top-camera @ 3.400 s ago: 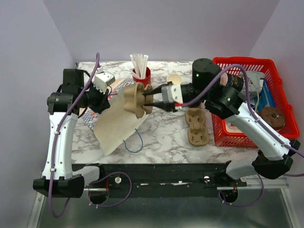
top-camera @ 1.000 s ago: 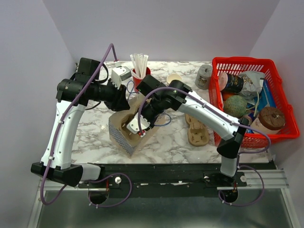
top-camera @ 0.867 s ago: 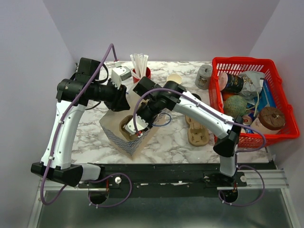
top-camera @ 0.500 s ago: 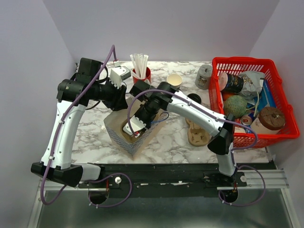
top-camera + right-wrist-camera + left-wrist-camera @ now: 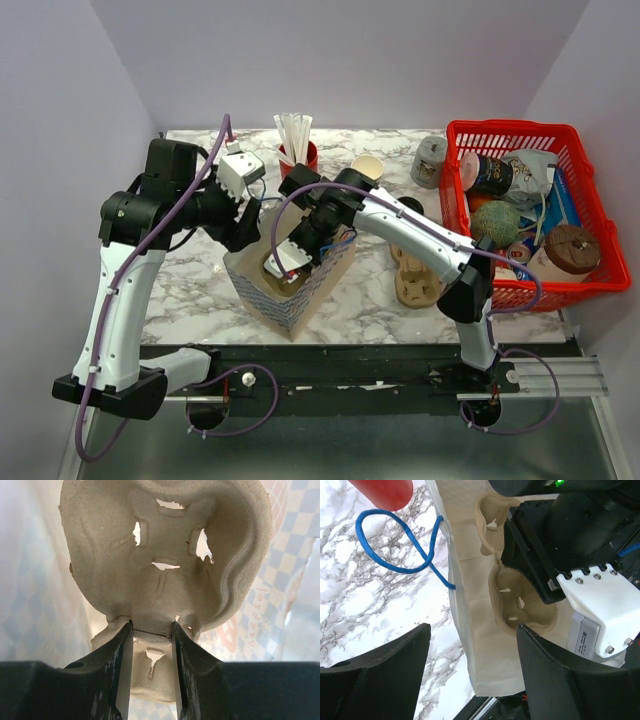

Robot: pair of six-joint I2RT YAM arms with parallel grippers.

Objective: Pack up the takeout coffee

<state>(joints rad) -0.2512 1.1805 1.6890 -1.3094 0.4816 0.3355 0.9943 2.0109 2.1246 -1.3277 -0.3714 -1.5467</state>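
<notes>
Standing upright on the table (image 5: 190,290), the paper bag (image 5: 292,305) has its mouth open upward, which lets the right hand (image 5: 151,626) reach down inside, clenched on the narrow middle web of the pulp cup tray (image 5: 165,555). The left hand (image 5: 472,635) is released, jaws spread wide astride the bag's rim, probably because the bag stands by itself. The takeout coffee (image 5: 367,166) waits unpacked at the table's back, near the red cup of straws (image 5: 303,158).
</notes>
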